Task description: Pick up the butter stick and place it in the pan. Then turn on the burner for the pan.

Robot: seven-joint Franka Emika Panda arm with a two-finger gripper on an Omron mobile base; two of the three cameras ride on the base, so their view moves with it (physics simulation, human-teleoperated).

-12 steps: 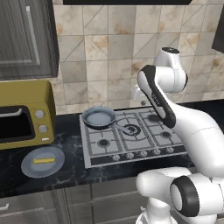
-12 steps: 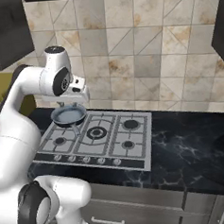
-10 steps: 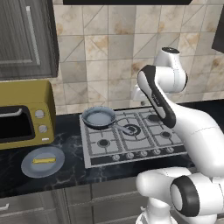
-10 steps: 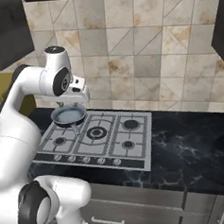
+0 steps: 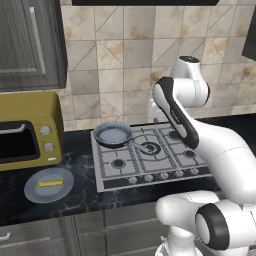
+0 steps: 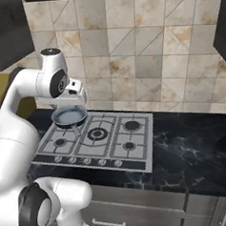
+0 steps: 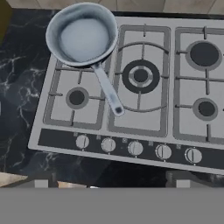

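The butter stick (image 5: 51,183) is a small pale-yellow bar lying on a flat round grey-blue plate (image 5: 31,192) on the dark counter, left of the stove. The pan (image 5: 113,134) sits on the stove's back left burner, its pale grey handle (image 7: 107,89) pointing toward the stove's middle. It is empty in the hand view (image 7: 83,35). My gripper (image 6: 80,100) hangs high over the stove near the pan (image 6: 70,116), far from the butter. In the hand view my gripper (image 7: 109,183) is open, fingertips (image 7: 41,183) wide apart with nothing between them.
A yellow toaster oven (image 5: 25,131) stands on the counter behind the plate. A row of several knobs (image 7: 135,148) runs along the stove's front edge. Dark cabinets hang at the upper left, and a tiled wall backs the stove (image 5: 150,155).
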